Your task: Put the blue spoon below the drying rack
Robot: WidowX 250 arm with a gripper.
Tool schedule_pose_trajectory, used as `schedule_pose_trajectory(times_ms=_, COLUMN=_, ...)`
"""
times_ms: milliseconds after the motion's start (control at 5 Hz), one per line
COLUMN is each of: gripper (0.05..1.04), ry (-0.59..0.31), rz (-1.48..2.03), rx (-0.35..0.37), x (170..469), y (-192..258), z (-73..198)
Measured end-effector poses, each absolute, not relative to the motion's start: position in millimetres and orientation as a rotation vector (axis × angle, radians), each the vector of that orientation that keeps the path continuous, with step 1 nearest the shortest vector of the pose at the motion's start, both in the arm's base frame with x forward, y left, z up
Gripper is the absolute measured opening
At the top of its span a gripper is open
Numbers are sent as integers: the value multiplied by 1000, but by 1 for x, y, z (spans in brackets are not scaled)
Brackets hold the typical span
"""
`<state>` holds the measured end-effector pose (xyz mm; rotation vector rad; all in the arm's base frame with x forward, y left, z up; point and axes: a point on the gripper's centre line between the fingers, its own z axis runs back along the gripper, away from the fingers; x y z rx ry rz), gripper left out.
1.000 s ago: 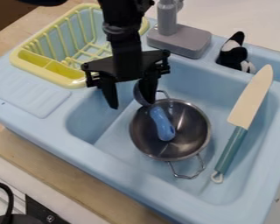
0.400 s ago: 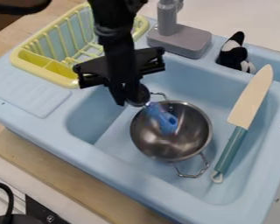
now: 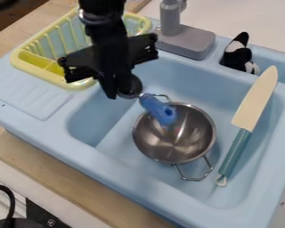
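Observation:
My gripper point(image 3: 120, 92) hangs over the upper left part of the sink basin, shut on the blue spoon point(image 3: 158, 109) at its dark bowl end. The spoon's blue handle points down to the right, above the upper left part of the metal pot. The yellow drying rack point(image 3: 45, 76) stands on the sink's upper left, partly hidden behind the arm.
In the basin sits the metal pot point(image 3: 174, 144) with two wire handles. A knife point(image 3: 244, 129) with a teal handle lies along the right side. The grey faucet base point(image 3: 186, 41) and a black-and-white toy point(image 3: 237, 53) are at the back.
The gripper closed on the spoon, then moved up and left with it. The handle has come out of the pot's middle toward its upper left, and the pot shifted very slightly.

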<state>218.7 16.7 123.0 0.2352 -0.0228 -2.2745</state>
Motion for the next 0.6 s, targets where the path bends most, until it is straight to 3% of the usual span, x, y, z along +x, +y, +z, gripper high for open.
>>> schedule_pose_trajectory(times_ms=400, gripper=83, ry=30, rz=-2151, rx=318, x=202, y=16, z=150)
schedule_pose_trajectory(times_ms=600, gripper=83, ry=39, rz=-2021, rx=312, x=201, y=31, z=155)
